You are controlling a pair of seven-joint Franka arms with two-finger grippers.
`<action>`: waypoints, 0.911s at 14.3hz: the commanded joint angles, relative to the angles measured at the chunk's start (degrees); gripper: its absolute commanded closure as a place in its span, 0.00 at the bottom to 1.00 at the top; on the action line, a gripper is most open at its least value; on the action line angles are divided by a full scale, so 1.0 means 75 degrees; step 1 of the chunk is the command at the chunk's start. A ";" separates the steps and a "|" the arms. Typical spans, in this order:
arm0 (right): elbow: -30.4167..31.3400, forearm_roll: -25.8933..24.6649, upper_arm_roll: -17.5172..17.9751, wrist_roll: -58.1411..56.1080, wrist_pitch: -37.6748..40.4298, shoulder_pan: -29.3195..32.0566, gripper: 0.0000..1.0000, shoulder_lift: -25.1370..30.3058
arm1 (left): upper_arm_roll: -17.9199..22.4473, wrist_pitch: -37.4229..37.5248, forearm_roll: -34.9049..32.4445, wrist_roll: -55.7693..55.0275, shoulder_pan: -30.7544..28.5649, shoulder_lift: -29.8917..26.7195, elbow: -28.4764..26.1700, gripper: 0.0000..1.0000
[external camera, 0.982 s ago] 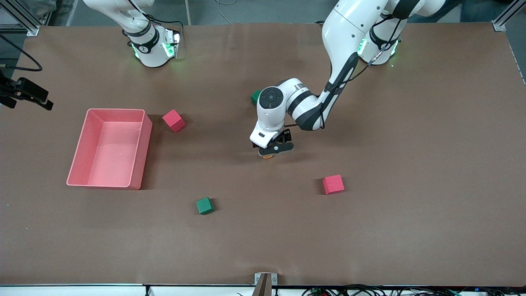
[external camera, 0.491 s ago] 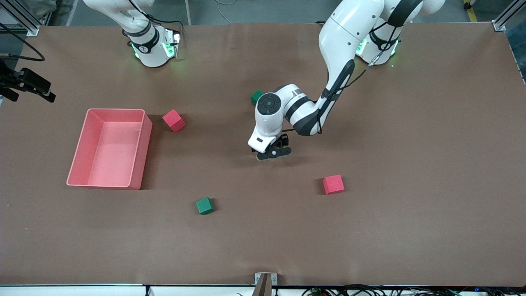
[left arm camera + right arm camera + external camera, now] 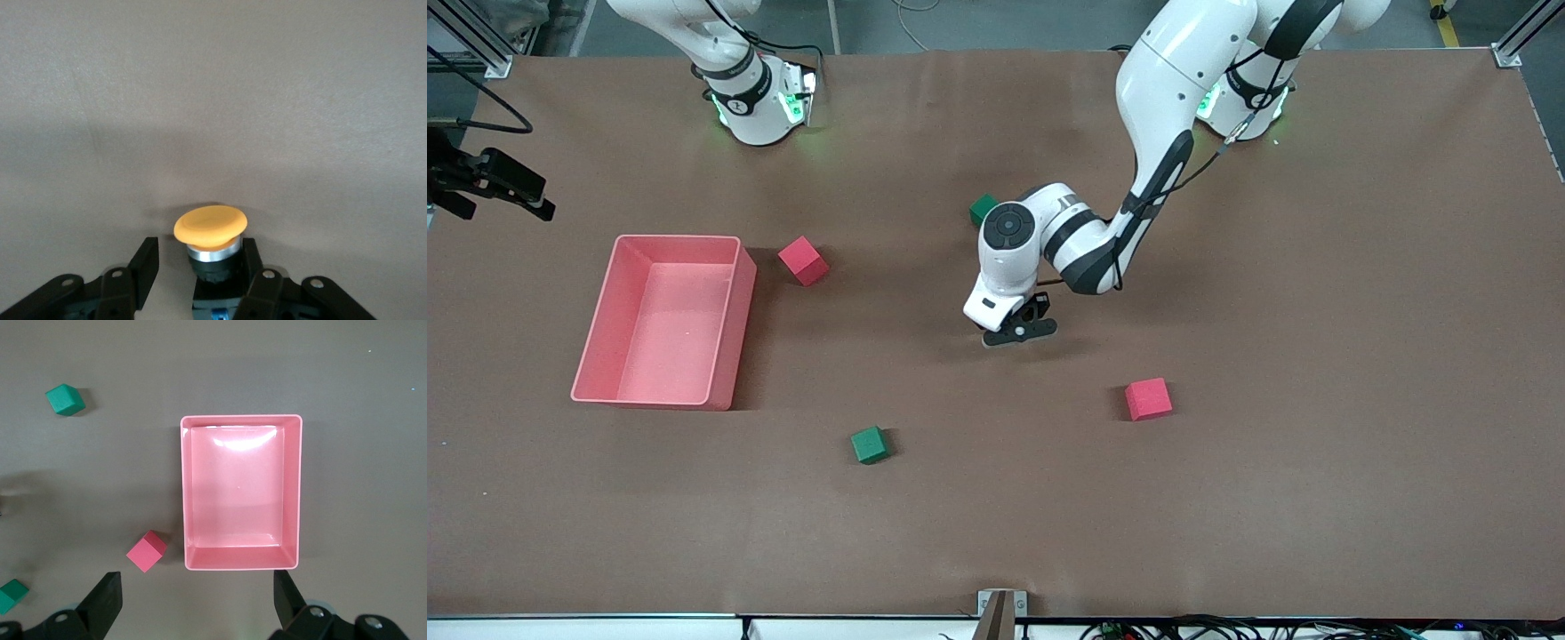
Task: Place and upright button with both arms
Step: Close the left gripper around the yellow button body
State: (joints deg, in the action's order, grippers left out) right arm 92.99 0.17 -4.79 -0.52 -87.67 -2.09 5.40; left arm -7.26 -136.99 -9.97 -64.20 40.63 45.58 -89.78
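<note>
The button [image 3: 210, 225] has a round orange cap on a black body with a bit of blue at its base. It lies on its side on the brown table between the fingers of my left gripper [image 3: 197, 259]. The body touches one finger [image 3: 250, 257], and there is a gap to the other finger [image 3: 145, 263]. In the front view my left gripper [image 3: 1018, 331] is low over the middle of the table and hides the button. My right gripper [image 3: 197, 593] is open and empty, high above the table by the pink bin. It shows at the edge of the front view [image 3: 511, 188].
A pink bin [image 3: 734, 311] stands toward the right arm's end and also shows in the right wrist view [image 3: 240, 565]. One red cube [image 3: 803, 260] lies beside it and another [image 3: 1148, 398] lies nearer the front camera. There are two green cubes, one [image 3: 869, 444] and another [image 3: 983, 208].
My left gripper has shifted slightly over the button. The orange cap that peeked out beneath it in the front view is now hidden. My right gripper has drifted a little.
</note>
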 commanded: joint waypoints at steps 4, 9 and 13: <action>0.0199 0.0001 0.0100 -0.0083 -0.0017 0.0091 0.00 0.0136 | 0.0019 0.0019 -0.0112 -0.0288 0.0090 0.0158 0.0181 1.00; 0.0199 0.0001 0.0100 -0.0083 0.0088 0.0092 0.00 0.0148 | 0.0101 0.0649 -0.0158 -0.0614 -0.0038 -0.0180 0.0322 1.00; 0.0187 0.0012 0.0100 -0.0083 0.0088 0.0091 0.00 0.0148 | 0.0124 0.2278 -0.0182 -0.0698 -0.0647 -0.1071 0.0147 1.00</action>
State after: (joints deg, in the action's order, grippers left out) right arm 93.29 0.17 -4.63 -0.55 -86.98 -2.09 5.40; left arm -6.13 -125.35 -10.01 -68.27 38.00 42.31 -86.73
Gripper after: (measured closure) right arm 0.000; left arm 0.670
